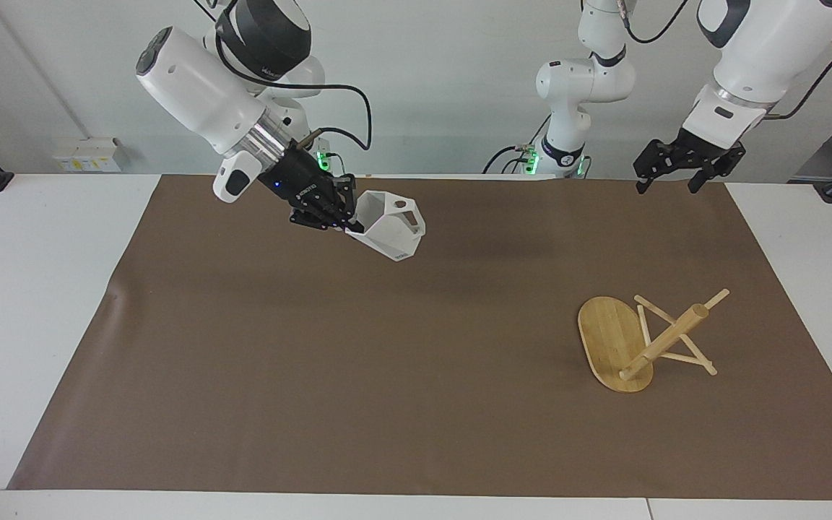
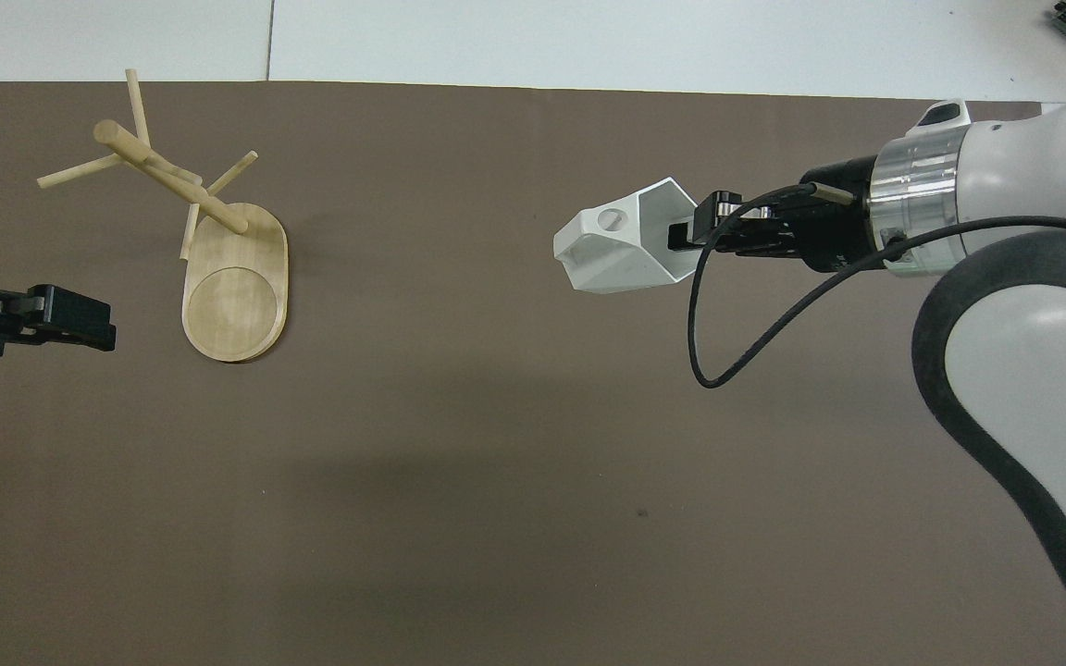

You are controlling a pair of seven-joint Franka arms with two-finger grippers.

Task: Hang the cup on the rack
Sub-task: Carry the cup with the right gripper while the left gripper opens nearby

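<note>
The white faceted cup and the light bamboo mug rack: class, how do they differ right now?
The white faceted cup is in the air over the brown mat, tilted in the shut right gripper; the light bamboo mug rack rests on the mat, untouched. The cup is angular and hollow; the rack has a flat oval base, a round post and thin pegs.

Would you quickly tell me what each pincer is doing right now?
Left pincer: open, holding nothing.
Right pincer: shut on the cup, up over the mat.
</note>
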